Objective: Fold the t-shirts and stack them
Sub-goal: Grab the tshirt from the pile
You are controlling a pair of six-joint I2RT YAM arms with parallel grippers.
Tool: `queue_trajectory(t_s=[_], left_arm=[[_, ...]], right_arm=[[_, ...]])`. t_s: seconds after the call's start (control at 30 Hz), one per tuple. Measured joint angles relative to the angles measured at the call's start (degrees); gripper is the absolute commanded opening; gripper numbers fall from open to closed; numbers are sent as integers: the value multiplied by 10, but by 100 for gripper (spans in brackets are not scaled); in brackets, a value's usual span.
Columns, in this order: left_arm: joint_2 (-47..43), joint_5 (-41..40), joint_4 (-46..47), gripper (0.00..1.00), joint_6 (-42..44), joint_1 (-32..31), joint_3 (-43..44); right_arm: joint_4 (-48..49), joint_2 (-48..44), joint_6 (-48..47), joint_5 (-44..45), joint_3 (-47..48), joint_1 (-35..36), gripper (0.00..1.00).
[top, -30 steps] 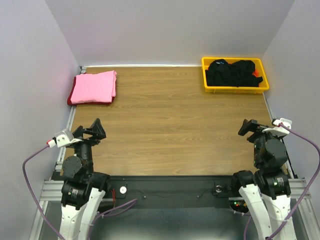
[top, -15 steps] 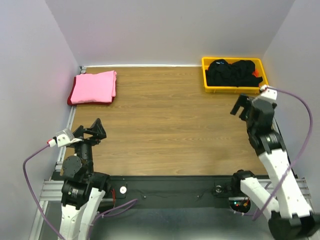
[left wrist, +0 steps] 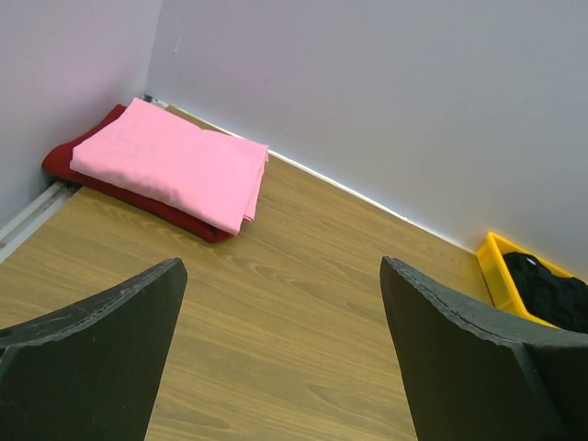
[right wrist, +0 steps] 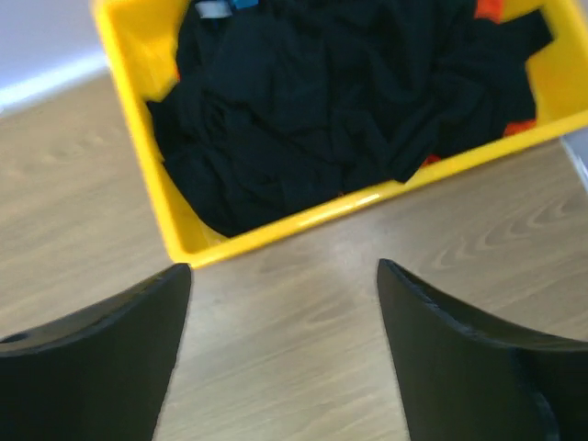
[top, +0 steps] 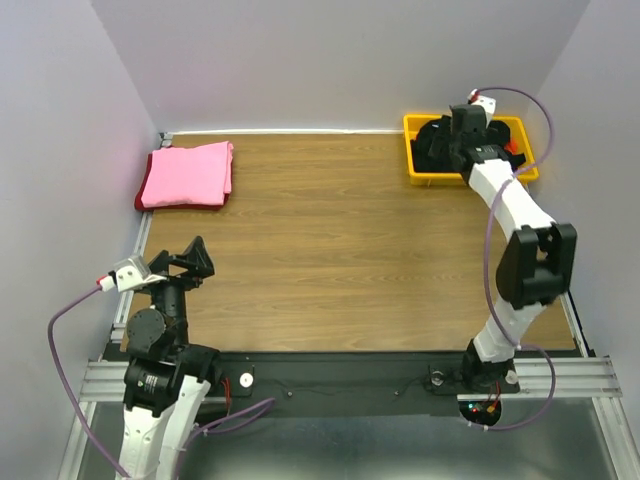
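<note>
saw a yellow plastic tray (top: 428, 180) standing flat in the far right corner of the wood-grain table (top: 330, 250), close to the back wall (top: 340, 60) and near the right wall (top: 600, 110). found its long sides parallel to the table's far edge. from the right wrist view, caught its glossy front side slanting up toward the right, bare wood just in front. noted a white strip (top: 290, 131) along the foot of the back wall, and a pale left wall (top: 60, 150) beside the table's left edge. made out aluminium rails (top: 95, 378) and a black base plate (top: 340, 372) along the near edge, a small round white disc (top: 243, 380) on the plate.
</note>
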Motion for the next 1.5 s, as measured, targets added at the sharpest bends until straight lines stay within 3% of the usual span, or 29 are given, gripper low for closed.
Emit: queue_trajectory(t_s=[0.03, 0.2, 0.63, 0.7, 0.73, 0.8, 0.87, 0.93, 1.2, 1.5], left_arm=[[0, 0, 0, 98, 0, 0, -1], [8, 4, 1, 98, 0, 0, -4], [28, 17, 5, 98, 0, 0, -6], [31, 18, 5, 98, 0, 0, -7], [31, 19, 5, 97, 0, 0, -7], [32, 21, 5, 97, 1, 0, -7], [32, 23, 5, 97, 1, 0, -7], [32, 23, 5, 97, 2, 0, -7], [32, 25, 6, 97, 3, 0, -7], [28, 23, 6, 97, 3, 0, -7]], right_arm=[[1, 49, -1, -5, 11, -6, 73], [-5, 183, -7, -28, 116, -19, 63], [-4, 388, -6, -43, 291, -33, 58], [-4, 407, -5, -43, 305, -37, 50], [-4, 414, -5, -45, 310, -39, 39], [-5, 421, -6, -48, 315, -42, 28], [-5, 421, -6, -53, 315, -45, 10], [-4, 420, -6, -57, 315, -45, 1], [-27, 340, -23, -88, 295, -48, 1], [-22, 73, -52, -188, 305, -48, 1]])
